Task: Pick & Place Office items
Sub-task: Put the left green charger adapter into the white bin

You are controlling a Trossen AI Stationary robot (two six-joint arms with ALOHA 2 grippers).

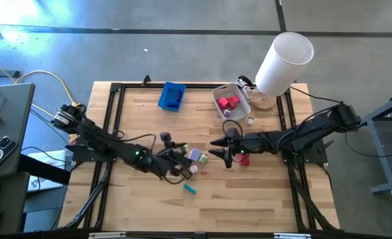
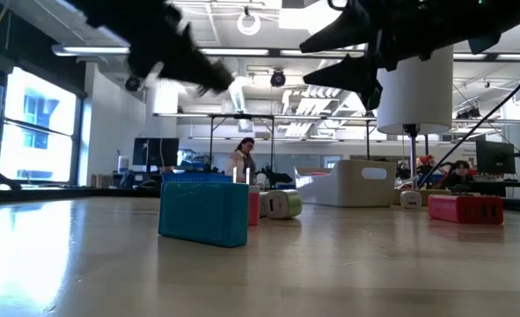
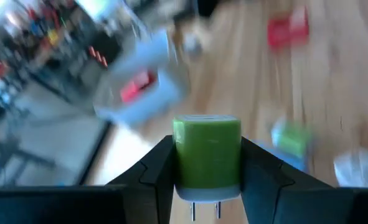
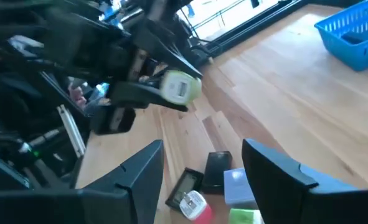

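Note:
My left gripper (image 1: 177,161) is over the table's middle, shut on a green plug block (image 3: 207,155) that has a white end and two metal prongs. The right wrist view also shows this block (image 4: 180,87), up off the wood. My right gripper (image 1: 215,148) hovers open just right of it, above several small items: a black piece (image 4: 216,168), a white block (image 4: 236,183) and a red-and-white piece (image 4: 193,205). A teal piece (image 1: 191,189) and a red piece (image 1: 244,160) lie flat on the wood. My left gripper pinches the green plug block by two opposite sides (image 3: 179,155) between its two fingers (image 3: 155,177). The prong end points back toward the wrist. The fingers lie close to level. The block is lifted clear of the table.
A blue tray (image 1: 172,96) stands at the far middle. A translucent white bin (image 1: 217,99) with red pieces in it is at the far right, and beside it stands a tall white cylinder (image 1: 285,60). Black frame rails (image 1: 113,113) border the table.

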